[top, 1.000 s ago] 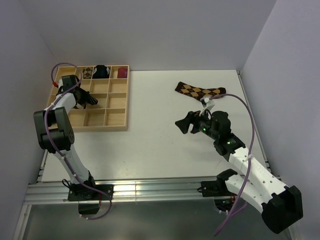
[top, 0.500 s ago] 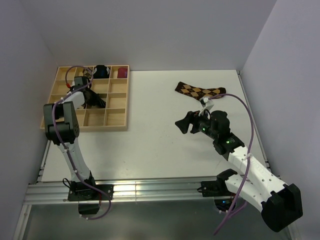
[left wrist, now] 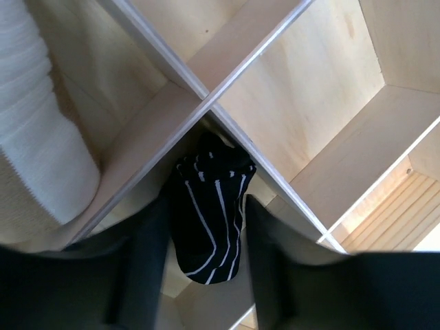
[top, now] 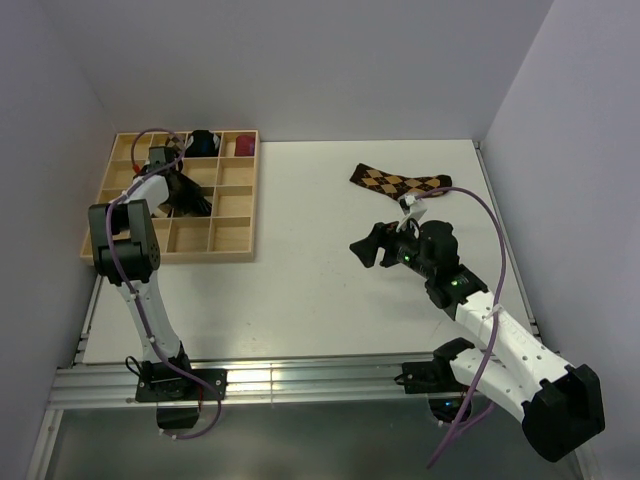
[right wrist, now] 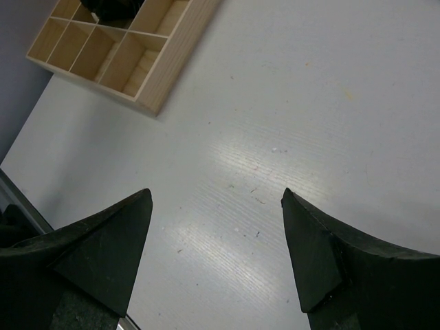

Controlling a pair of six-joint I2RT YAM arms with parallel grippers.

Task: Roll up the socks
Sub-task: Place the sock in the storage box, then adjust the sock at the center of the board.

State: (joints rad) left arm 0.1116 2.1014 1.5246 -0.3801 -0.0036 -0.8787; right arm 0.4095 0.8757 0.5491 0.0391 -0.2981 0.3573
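Surface: I see a white table (top: 300, 280) filling the middle of the top view. The right wrist view shows fine scuffs on it and a soft glare near the centre.
Room: plain pale grey-violet walls (top: 300, 60) close in the table at the left, top and right of the top view. An aluminium rail (top: 300, 385) crosses the bottom, where both arm bases sit.
Tray: a wooden tray (top: 215, 255) of square compartments lies flat on the table in the upper left of the top view.
Bundles: a black-and-blue bundle (top: 204, 142) and a maroon bundle (top: 245, 146) fill neighbouring compartments in the tray's top row, toward its upper right corner.
Left gripper (top: 195, 205): it reaches down into the tray's middle compartments. In its wrist view the fingers (left wrist: 148, 268) stand on both sides of the black sock with thin white stripes (left wrist: 210, 220), letting go of it.
Black sock: a short rolled bundle at lower centre of the left wrist view, inside a compartment, its far end at the crossing of two dividers.
Pale ribbed fabric (left wrist: 41, 137): at the left of that view, in the adjoining compartment; I cannot tell what it is.
Right gripper (top: 368, 245): it hangs over the table right of centre, its jaws spread wide with bare table showing between them.
Argyle sock (top: 400, 183): it lies flat and unrolled on the table in the upper right of the top view, above the right gripper and well apart from the tray.
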